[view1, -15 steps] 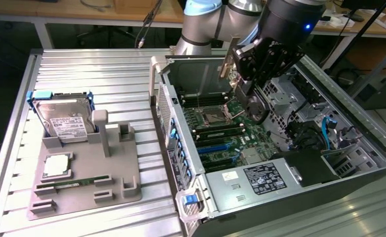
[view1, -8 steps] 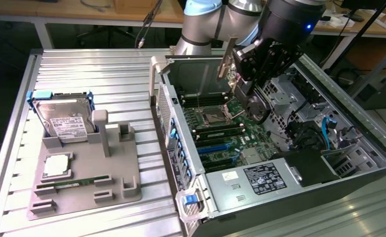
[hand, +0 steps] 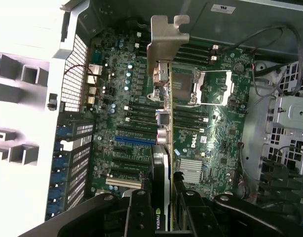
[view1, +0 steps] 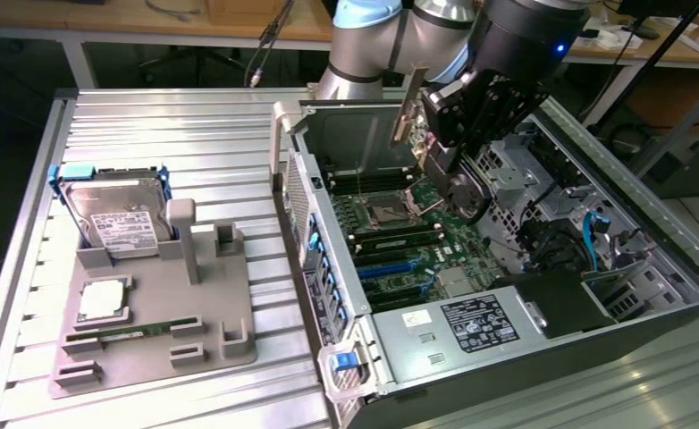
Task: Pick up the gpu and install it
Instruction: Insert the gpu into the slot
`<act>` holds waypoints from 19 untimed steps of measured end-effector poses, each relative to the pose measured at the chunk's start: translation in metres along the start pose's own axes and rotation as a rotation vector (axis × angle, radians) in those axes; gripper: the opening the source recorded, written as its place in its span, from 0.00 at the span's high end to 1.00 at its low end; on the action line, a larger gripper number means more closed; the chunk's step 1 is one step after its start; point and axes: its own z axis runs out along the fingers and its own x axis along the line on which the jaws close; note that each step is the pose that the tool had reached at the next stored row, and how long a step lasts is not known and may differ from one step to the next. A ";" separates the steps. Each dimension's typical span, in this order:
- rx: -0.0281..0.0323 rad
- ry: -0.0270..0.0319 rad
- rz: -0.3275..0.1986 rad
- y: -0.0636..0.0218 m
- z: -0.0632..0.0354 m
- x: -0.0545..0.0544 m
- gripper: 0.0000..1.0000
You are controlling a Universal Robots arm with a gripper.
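My gripper (hand: 161, 200) is shut on the gpu (hand: 162, 163), which I see edge-on between the two black fingers (hand: 136, 210). Its silver end bracket (hand: 167, 37) points away from the wrist, and a row of ports runs down the edge. In the exterior view the gripper (view1: 451, 143) holds the gpu (view1: 467, 192) in the air above the motherboard (view1: 385, 223) of the open computer case (view1: 338, 295). The silver bracket (view1: 409, 103) stands near the case's far wall. The card touches no slot.
A blue expansion slot (hand: 134, 139) and black slots lie on the board below the card. A power supply (view1: 481, 323) fills the case's near end. On the exterior view's left, a grey fixture (view1: 224, 304) holds a hard drive (view1: 117, 223), a RAM stick (view1: 135, 331) and a processor (view1: 102, 299).
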 end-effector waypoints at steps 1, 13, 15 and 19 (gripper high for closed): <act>0.0000 0.0000 -0.001 0.0000 0.0000 0.000 0.73; -0.0002 0.0003 -0.006 0.0000 0.0000 0.000 0.73; -0.0004 0.0008 -0.018 0.0000 0.0000 0.000 0.73; -0.0011 0.0019 -0.042 0.0000 0.0000 0.000 0.73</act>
